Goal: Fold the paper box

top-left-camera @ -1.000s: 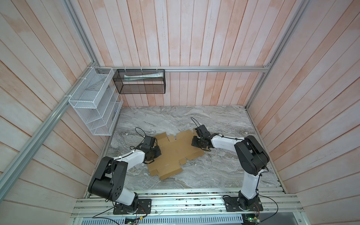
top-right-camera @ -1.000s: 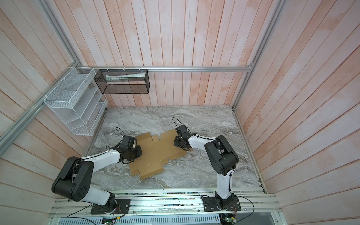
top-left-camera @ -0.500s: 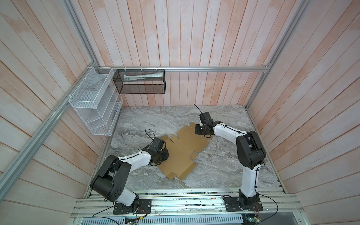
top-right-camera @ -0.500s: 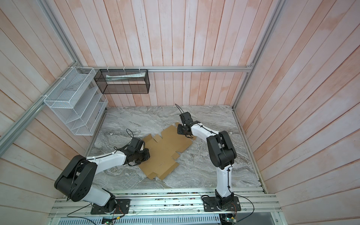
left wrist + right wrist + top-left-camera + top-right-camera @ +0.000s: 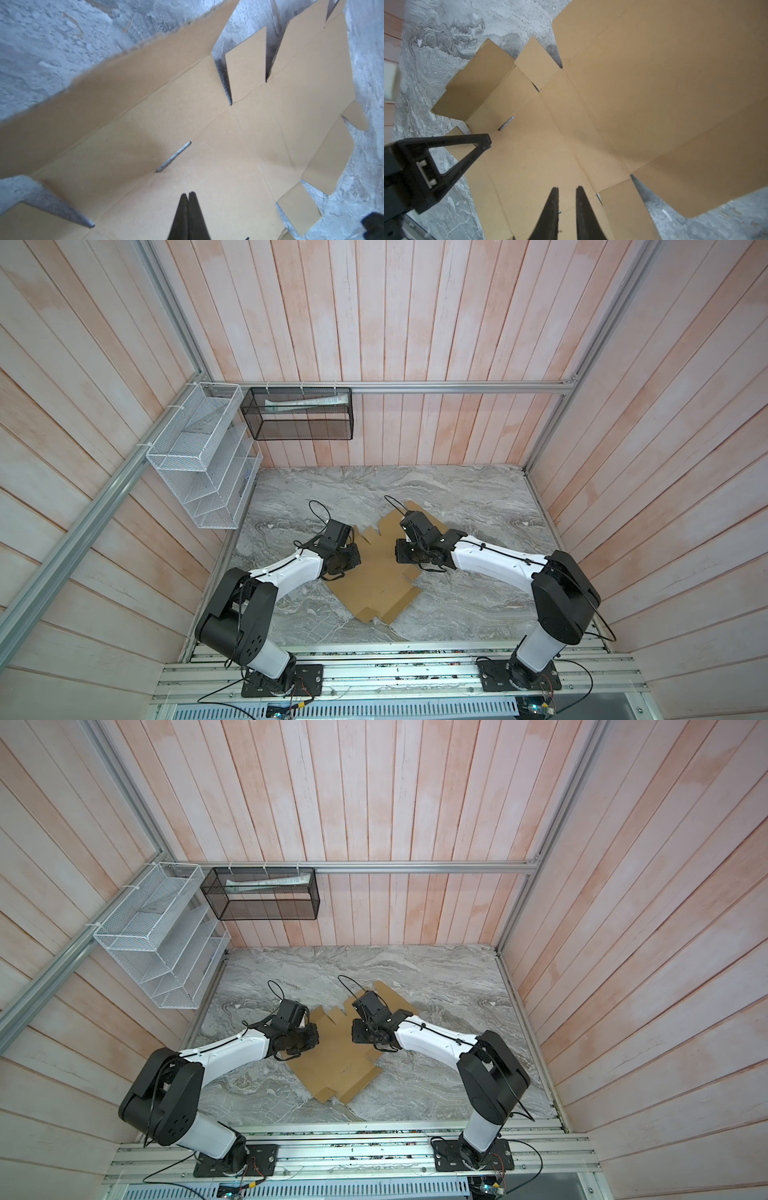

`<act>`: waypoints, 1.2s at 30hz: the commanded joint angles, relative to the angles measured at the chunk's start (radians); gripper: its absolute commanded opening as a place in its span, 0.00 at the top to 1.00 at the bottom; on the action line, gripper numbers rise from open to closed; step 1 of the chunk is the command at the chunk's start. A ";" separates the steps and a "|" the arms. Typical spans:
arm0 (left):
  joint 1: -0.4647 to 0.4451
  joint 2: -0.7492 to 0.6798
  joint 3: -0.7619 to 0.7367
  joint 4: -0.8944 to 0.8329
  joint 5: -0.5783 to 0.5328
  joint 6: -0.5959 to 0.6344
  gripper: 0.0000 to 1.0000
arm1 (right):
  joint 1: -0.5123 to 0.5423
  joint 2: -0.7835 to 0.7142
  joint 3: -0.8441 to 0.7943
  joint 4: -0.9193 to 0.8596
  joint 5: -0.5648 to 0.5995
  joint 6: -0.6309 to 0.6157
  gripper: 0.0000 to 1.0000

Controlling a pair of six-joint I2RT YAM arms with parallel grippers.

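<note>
The paper box (image 5: 376, 580), a plain brown die-cut sheet of corrugated cardboard, lay unfolded on the grey marble-patterned tabletop (image 5: 478, 506), between the two arms in both top views.

The left gripper (image 5: 188, 195) stood over the sheet's inner face. Its fingers were pressed together with nothing between them. A short slot (image 5: 173, 156) cut in the cardboard lay just ahead of the fingertips, and a long side flap (image 5: 104, 99) lay beyond that slot.

The right gripper (image 5: 566, 188) stood over the opposite side of the sheet. Its fingers were a narrow gap apart with nothing clamped, and only cardboard showed through the gap. Whether either set of fingertips touched the cardboard could not be told.

In the right wrist view, one black triangular finger (image 5: 471, 140) of the left gripper appeared ahead of the right fingertips and off to one side, at the sheet's edge.

A white wire rack (image 5: 195, 456) and a black mesh basket (image 5: 299, 423) hung on the pale wooden plank walls (image 5: 415, 323), well apart from both grippers.
</note>
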State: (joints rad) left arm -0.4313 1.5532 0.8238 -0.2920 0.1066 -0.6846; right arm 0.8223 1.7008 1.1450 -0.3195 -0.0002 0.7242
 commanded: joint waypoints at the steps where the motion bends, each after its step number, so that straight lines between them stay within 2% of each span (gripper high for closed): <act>1: 0.025 0.016 0.012 -0.019 -0.028 0.029 1.00 | 0.027 0.034 0.002 0.002 -0.010 0.070 0.83; 7: 0.083 0.044 0.005 0.004 -0.033 0.041 1.00 | 0.057 0.082 -0.005 0.011 -0.044 0.101 0.84; 12: 0.092 0.093 0.012 0.020 -0.024 0.036 1.00 | 0.051 0.103 -0.043 0.077 -0.044 0.128 0.85; 18: 0.092 0.082 -0.044 0.053 -0.006 -0.003 1.00 | 0.002 0.157 -0.051 0.117 -0.071 0.129 0.87; 22: 0.087 0.030 -0.132 0.092 0.024 -0.054 1.00 | -0.045 0.195 -0.038 0.111 -0.077 0.085 0.87; 29: -0.030 -0.072 -0.273 0.137 0.041 -0.171 1.00 | -0.147 0.290 0.040 0.066 -0.094 -0.069 0.88; 33: -0.102 -0.119 -0.338 0.220 0.083 -0.232 1.00 | -0.213 0.355 0.142 0.053 -0.098 -0.183 0.88; 36: -0.124 -0.161 -0.335 0.224 0.064 -0.247 1.00 | -0.248 0.374 0.237 0.033 -0.107 -0.227 0.88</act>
State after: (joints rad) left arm -0.5434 1.4128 0.5083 -0.0368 0.1707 -0.8845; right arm 0.6098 2.0388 1.3239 -0.2157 -0.1265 0.5941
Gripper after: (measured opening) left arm 0.044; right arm 0.117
